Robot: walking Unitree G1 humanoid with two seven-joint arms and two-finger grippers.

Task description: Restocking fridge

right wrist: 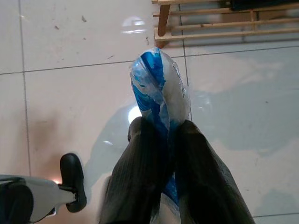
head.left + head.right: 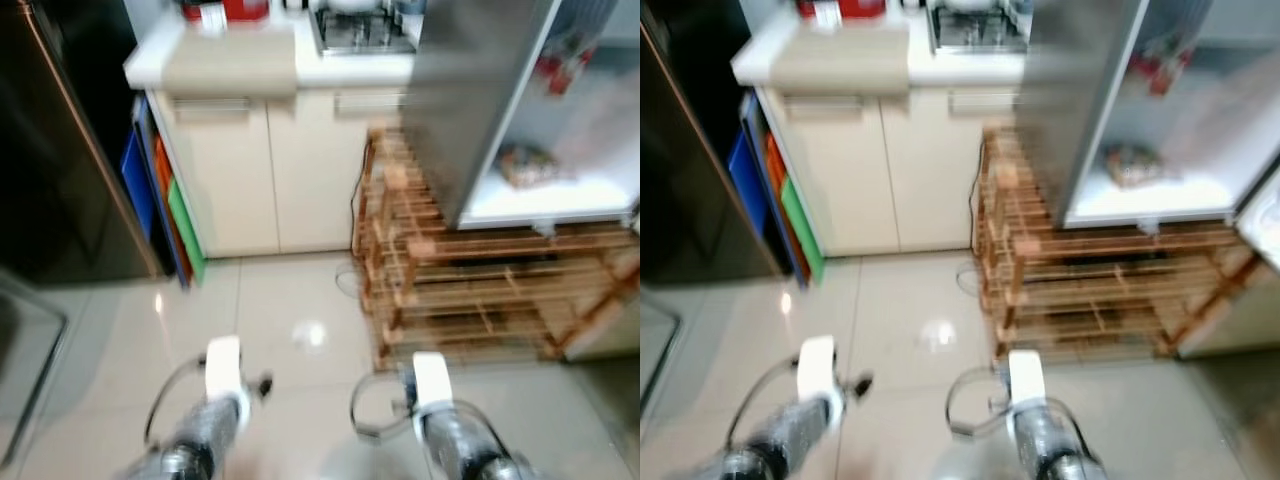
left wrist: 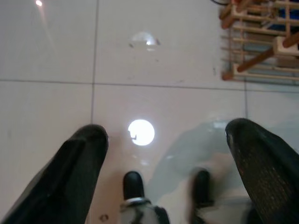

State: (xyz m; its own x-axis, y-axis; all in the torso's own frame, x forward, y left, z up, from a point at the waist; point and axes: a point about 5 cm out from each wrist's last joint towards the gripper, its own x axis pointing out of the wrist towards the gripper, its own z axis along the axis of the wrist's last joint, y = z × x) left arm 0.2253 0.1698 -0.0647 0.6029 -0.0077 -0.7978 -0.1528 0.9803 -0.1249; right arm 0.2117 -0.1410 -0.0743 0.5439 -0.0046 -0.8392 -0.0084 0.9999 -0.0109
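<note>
Pinching a blue-and-white plastic packet (image 1: 159, 88) between its two black fingers (image 1: 140, 177), the right tool (image 1: 163, 140) is hanging low over the pale tiled floor (image 2: 270, 330), with the packet sticking out past the fingertips. The left tool (image 3: 163, 144) is holding nothing, its fingers (image 3: 74, 168) standing well spread above the same tiles, where a round ceiling light is reflecting between them.

From the head camera, which is blurring, both silver arms are showing at the bottom edge, the left arm (image 2: 215, 420) and the right arm (image 2: 445, 420) side by side. Ahead of them a wooden slatted rack (image 2: 470, 290) is standing on the floor, and the open fridge (image 2: 560, 130) is rising above it, its grey door (image 2: 475, 90) swung toward the robot and a white shelf (image 2: 560, 200) carrying a small dark item whose kind I cannot tell. Cream cabinets (image 2: 270, 170) are sitting under a white countertop (image 2: 230, 55) to the left of the rack, with blue, orange and green boards (image 2: 160, 190) leaning beside them
</note>
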